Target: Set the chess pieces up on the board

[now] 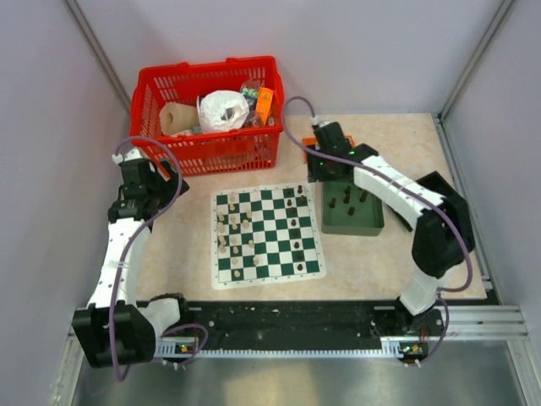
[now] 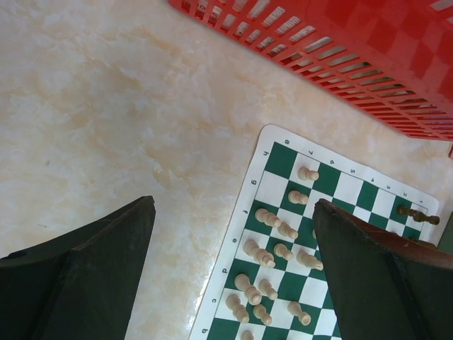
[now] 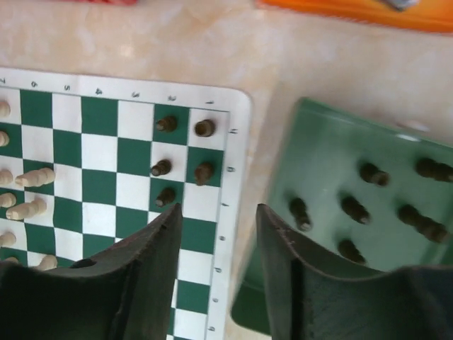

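The green and white board (image 1: 267, 234) lies mid-table. Several cream pieces (image 1: 230, 224) stand on its left two files, and they also show in the left wrist view (image 2: 272, 251). Several dark pieces (image 1: 297, 203) stand on its right side, seen in the right wrist view (image 3: 182, 152). More dark pieces (image 3: 368, 205) stand in the dark green tray (image 1: 352, 209). My left gripper (image 2: 233, 234) is open and empty, left of the board over bare table. My right gripper (image 3: 219, 219) is open and empty, above the board's right border beside the tray (image 3: 325, 149).
A red basket (image 1: 209, 114) with a paper roll, a white bag and an orange item stands behind the board; its wall shows in the left wrist view (image 2: 368, 49). An orange object (image 3: 354, 10) lies behind the tray. Grey walls close in on three sides.
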